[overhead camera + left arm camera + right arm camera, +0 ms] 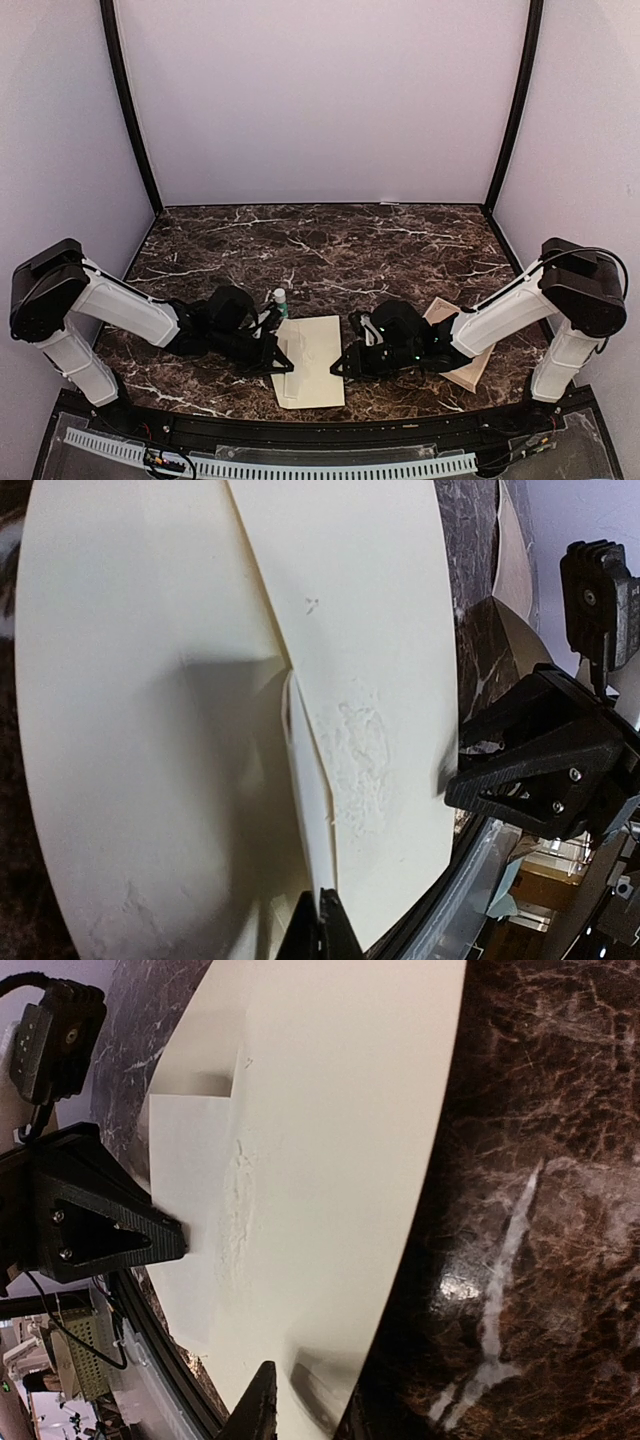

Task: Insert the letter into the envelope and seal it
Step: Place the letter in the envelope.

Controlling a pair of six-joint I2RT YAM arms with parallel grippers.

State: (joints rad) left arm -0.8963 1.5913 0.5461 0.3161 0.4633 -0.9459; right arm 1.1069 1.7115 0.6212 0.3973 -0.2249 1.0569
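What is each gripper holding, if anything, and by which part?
The left gripper pinches a white paper sticking out of the envelope. The right gripper is at the envelope's opposite edge; whether it grips cannot be told.

A dark brown marble-patterned desk point(330, 240) with white veins carries a pale cream-yellow paper envelope point(312, 355) at its near centre. A small teal white-capped tube point(280, 300) stands just beside the envelope's far left corner, and a tan-beige paper sheet point(472, 374) lies to the right.
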